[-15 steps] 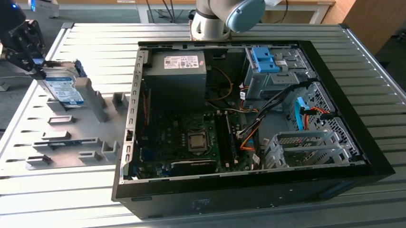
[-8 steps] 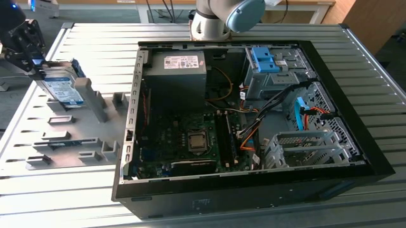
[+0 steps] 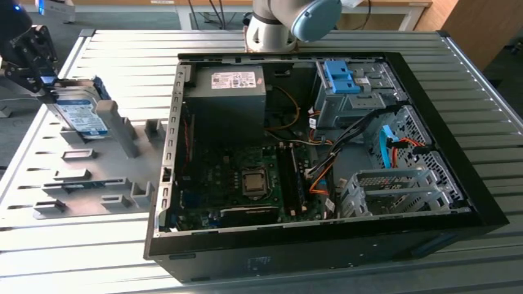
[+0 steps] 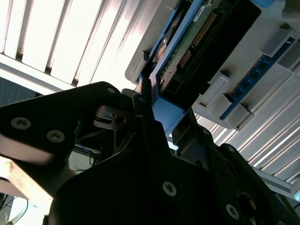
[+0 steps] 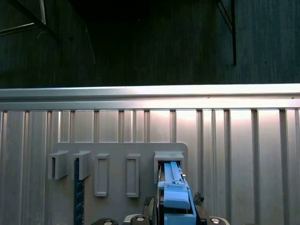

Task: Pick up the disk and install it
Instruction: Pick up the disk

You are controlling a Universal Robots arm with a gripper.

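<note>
Hard light floods my exterior view: the ribbed table (image 3: 122, 43) glares almost white, while the open computer case (image 3: 327, 257) stays dim inside. In the second wrist view the pincer (image 4: 164, 110) clamping the disk (image 4: 197, 33) is a soft, near-black mass against blown-out slats. Beyond the table's edge the first wrist view goes dark.

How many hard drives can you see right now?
1. The disk stands upright in the grey holder at the exterior view's left, with the gripper at its top. Others may be hidden inside the computer case.
</note>
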